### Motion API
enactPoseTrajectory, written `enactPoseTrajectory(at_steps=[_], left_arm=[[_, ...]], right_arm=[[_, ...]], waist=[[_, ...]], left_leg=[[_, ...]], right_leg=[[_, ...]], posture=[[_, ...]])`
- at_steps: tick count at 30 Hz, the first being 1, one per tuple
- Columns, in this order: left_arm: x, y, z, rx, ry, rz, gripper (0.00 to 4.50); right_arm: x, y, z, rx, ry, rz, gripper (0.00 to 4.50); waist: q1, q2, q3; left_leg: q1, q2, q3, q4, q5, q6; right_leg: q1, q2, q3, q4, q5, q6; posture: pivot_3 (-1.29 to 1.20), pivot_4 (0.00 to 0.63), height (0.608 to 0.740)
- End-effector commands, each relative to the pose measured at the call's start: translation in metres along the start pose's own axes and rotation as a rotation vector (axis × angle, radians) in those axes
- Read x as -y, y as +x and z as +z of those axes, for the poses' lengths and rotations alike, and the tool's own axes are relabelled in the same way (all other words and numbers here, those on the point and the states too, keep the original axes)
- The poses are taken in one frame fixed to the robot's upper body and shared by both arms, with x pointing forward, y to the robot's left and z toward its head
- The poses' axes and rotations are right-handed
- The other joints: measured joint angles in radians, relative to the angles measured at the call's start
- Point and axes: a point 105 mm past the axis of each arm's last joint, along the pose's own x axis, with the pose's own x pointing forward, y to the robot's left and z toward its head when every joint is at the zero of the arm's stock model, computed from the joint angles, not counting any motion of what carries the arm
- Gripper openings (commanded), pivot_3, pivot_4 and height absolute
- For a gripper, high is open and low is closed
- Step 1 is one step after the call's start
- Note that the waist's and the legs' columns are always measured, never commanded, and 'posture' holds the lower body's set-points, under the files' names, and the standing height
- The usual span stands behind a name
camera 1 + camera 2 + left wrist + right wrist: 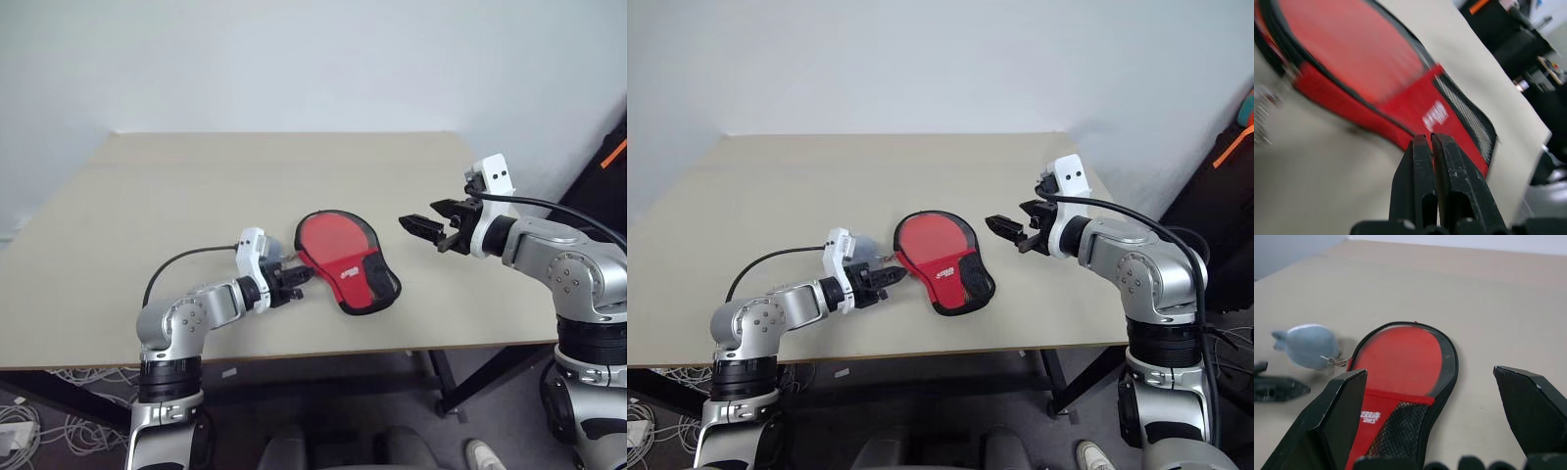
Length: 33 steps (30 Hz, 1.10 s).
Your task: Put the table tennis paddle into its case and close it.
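The red case (345,259) lies flat on the beige table (196,196), round end away from the robot, black mesh pocket (380,282) at the near narrow end; the left gripper (302,278) sits low at the case's left edge, its two black fingers (1425,181) pressed together, empty, tips just short of the red fabric; the right gripper (423,226) hovers above the table to the case's right, fingers (1344,406) spread wide, holding nothing; a small grey-blue charm (1305,345) rests beside the case's rim.
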Motion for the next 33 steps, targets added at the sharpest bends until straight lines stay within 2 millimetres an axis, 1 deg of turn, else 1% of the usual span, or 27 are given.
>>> enactPoseTrajectory(at_steps=[1,6,10,13,16,19,22,27,33], left_arm=[[0.010,0.000,-0.008,-0.037,-0.016,-0.048,0.06],[0.018,0.005,-0.022,-0.084,-0.072,-0.097,0.06],[0.027,0.010,-0.021,-0.078,-0.092,-0.141,0.06],[0.029,0.012,-0.021,-0.082,-0.098,-0.145,0.06],[0.031,0.013,-0.021,-0.080,-0.091,-0.159,0.65],[0.034,0.014,-0.020,-0.079,-0.104,-0.174,1.71],[0.038,0.010,-0.018,-0.078,-0.131,-0.192,2.75],[0.033,0.010,-0.025,-0.104,-0.196,-0.165,4.48],[0.029,0.018,-0.030,-0.120,-0.306,-0.161,4.48]], right_arm=[[-0.003,-0.005,0.016,0.062,-0.025,0.000,4.50],[-0.005,-0.004,0.013,0.062,-0.018,0.001,4.50],[-0.006,-0.004,0.012,0.062,-0.013,-0.001,4.50],[-0.006,-0.005,0.010,0.062,-0.009,-0.005,4.50],[-0.006,-0.006,0.009,0.058,-0.009,-0.012,4.50],[-0.005,-0.007,0.007,0.055,-0.009,-0.019,4.50],[-0.004,-0.009,0.006,0.052,-0.009,-0.027,4.50],[-0.004,-0.009,0.004,0.052,0.000,-0.032,4.50],[-0.006,-0.010,0.004,0.053,0.004,-0.032,4.50]], waist=[[0.000,0.000,0.000],[0.000,0.000,0.000],[0.000,0.000,0.000],[0.000,0.000,0.000],[0.000,0.000,0.000],[0.000,0.000,0.000],[0.000,0.000,0.000],[0.000,0.000,0.000],[0.000,0.000,0.000]], left_leg=[[0.000,0.000,0.000,0.000,0.000,0.000],[0.000,0.000,0.000,0.000,0.000,0.000],[0.000,0.000,0.000,0.000,0.000,0.000],[0.000,0.000,0.000,0.000,0.000,0.000],[0.000,0.000,0.000,0.000,0.000,0.000],[0.000,0.000,0.000,0.000,0.000,0.000],[0.000,0.000,0.000,0.000,0.000,0.000],[0.000,0.000,0.000,0.000,0.000,0.000],[0.000,0.000,0.000,0.000,0.000,0.000]], right_leg=[[0.000,0.000,0.000,0.000,0.000,0.000],[0.000,0.000,0.000,0.000,0.000,0.000],[0.000,0.000,0.000,0.000,0.000,0.000],[0.000,0.000,0.000,0.000,0.000,0.000],[0.000,0.000,0.000,0.000,0.000,0.000],[0.000,0.000,0.000,0.000,0.000,0.000],[0.000,0.000,0.000,0.000,0.000,0.000],[0.000,0.000,0.000,0.000,0.000,0.000],[0.000,0.000,0.000,0.000,-0.001,0.001]], posture=[[0.00,0.000,0.740],[0.00,0.000,0.740],[0.00,0.000,0.740],[0.00,0.000,0.740],[0.00,0.000,0.740],[0.00,0.000,0.740],[0.00,0.000,0.740],[0.00,0.000,0.740],[0.00,0.000,0.740]])
